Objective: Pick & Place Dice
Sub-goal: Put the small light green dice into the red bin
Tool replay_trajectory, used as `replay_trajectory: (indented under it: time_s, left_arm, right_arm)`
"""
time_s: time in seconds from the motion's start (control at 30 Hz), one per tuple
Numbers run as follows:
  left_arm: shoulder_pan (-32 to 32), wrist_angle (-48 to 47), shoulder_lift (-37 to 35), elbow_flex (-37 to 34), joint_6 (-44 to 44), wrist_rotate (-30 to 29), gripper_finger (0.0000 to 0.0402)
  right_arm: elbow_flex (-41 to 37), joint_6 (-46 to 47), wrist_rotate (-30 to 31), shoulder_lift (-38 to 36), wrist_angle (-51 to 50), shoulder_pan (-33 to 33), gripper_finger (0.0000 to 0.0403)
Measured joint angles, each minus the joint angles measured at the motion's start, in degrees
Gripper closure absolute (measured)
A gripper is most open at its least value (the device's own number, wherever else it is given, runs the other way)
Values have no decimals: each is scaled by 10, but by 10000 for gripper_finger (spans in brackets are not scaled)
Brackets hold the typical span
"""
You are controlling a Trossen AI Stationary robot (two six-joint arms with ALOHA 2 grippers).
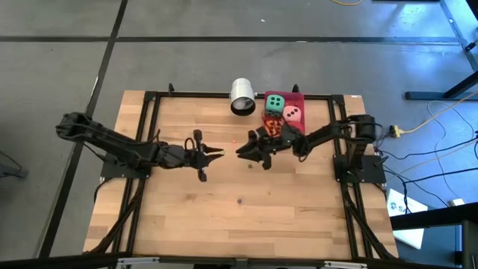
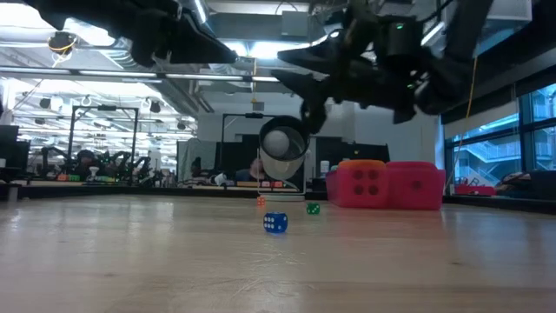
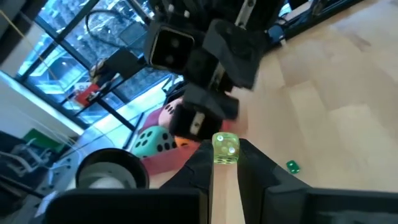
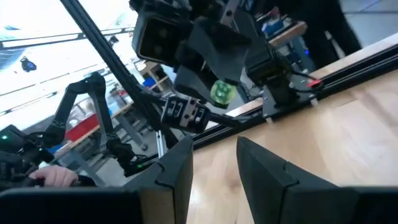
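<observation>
Showing a small, clear yellow-green die (image 3: 225, 149) being pinched at the fingertips of the left gripper (image 1: 215, 155), hanging above mid-table. Facing it from 3 o'clock, just apart: the right gripper (image 1: 246, 149), fingers spread around nothing. Lying on the wooden table (image 1: 224, 224) below, three more tiny dice: blue (image 2: 275, 223), green (image 2: 313, 209), orange (image 2: 261, 202). Sitting at 1 o'clock from table centre, a flat red tray (image 1: 298, 96) carrying large soft dice: green (image 1: 275, 103), pink (image 1: 293, 114), and orange (image 1: 271, 127) partly hidden under the right arm. Standing at 12 o'clock, just beside the tray, a white lamp (image 1: 243, 97).
</observation>
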Motion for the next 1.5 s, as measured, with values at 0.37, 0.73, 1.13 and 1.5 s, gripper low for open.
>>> replay_trajectory:
  time_s: [0.37, 0.73, 1.13, 1.5]
  left_arm:
    - [-19, -24, 0, 0, 3, -36, 370]
    - [-27, -25, 0, 0, 6, -54, 369]
    - [-22, -29, 0, 0, 9, -58, 370]
    - [-22, -42, 0, 0, 10, -73, 369]
  right_arm:
    - [113, 31, -68, 87, 4, -5, 228]
    - [122, 44, -18, 87, -39, -11, 158]
    - [158, 42, -38, 87, -53, -8, 171]
    - [158, 44, -22, 87, -70, -6, 172]
